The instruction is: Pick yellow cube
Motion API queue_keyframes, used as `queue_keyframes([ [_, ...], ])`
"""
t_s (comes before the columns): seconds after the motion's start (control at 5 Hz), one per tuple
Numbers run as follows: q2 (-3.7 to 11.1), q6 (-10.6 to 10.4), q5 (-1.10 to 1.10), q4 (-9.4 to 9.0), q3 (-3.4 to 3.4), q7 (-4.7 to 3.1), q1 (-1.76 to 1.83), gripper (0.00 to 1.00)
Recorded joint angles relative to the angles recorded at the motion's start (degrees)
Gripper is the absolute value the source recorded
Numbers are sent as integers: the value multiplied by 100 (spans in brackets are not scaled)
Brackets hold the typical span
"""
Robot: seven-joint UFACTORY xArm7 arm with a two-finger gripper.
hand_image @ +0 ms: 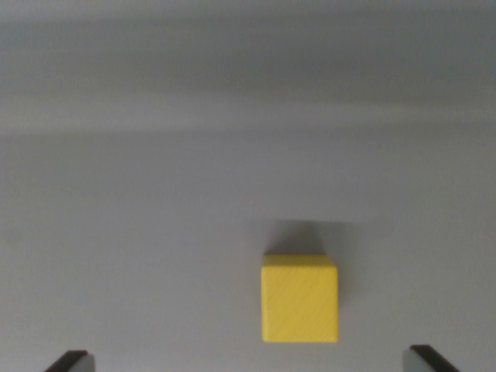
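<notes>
Yellow cube (pixel 300 300) alone on grey table (pixel 155 194).

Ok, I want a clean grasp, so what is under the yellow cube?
The yellow cube rests on a plain grey surface, with only its shadow beyond the far edge. Nothing else shows around it. The patch beneath the cube is covered, so it cannot be checked.

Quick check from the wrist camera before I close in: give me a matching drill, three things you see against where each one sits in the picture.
Things:
1. yellow cube
2. finger at the wrist view's left
3. finger at the wrist view's right

Places:
A. bottom right corner
B. lower middle, slightly right of centre, on the grey surface
C. bottom left corner

Pairs: 1-B, 2-C, 3-A
</notes>
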Motion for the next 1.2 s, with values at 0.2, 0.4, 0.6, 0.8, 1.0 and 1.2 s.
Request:
queue_keyframes([
  [0.2,0,0,0,0,0,0,0,0],
  [0.4,166,-256,34,-130,-12,-57,-19,0],
  [0.6,166,-256,34,-130,-12,-57,-19,0],
  [0.8,338,-521,69,-264,-25,-117,-39,0],
  [1.0,338,-521,69,-264,-25,-117,-39,0],
  [1.2,502,-774,103,-392,-37,-173,-57,0],
])
